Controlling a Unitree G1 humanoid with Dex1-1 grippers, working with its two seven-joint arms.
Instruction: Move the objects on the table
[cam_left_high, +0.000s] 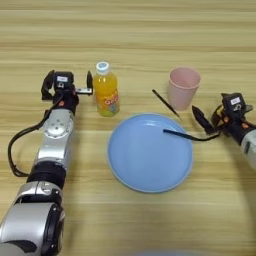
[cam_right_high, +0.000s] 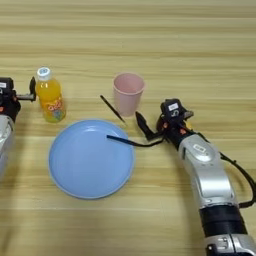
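The left gripper (cam_left_high: 75, 85) stands apart beside the small orange juice bottle (cam_left_high: 106, 90), seemingly ready to grasp; the right gripper is open too.

The orange juice bottle (cam_left_high: 106, 90) stands up just beside the left gripper (cam_left_high: 90, 85). The pink cup (cam_left_high: 183, 87) stands near the right gripper (cam_right_high: 139, 124).

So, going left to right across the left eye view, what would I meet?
Left claw → orange juice bottle → blue plate → pink cup → right claw.
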